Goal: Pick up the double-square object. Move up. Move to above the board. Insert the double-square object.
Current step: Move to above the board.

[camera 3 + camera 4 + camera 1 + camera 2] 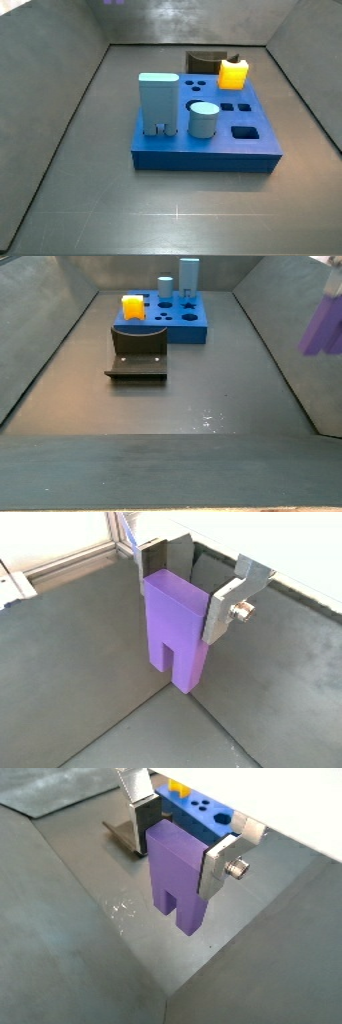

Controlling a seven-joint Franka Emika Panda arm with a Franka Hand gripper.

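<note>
With its jaws pinching the double-square object (177, 627), the gripper (187, 830) hangs at about three o'clock in a side view, probably clear of the floor, so pickup looks done while travel to the board (171, 318) and insertion remain

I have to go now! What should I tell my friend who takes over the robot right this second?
End effector: shut on the double-square object, holding it clear of the floor, prongs pointing down.
In a side view, that purple piece hangs at the right edge, well away from the board.
Board: holds the yellow block, tall light-blue block and a pale cylinder.
Done: pick-up and lift.
Left: move above the board, insert.
</note>
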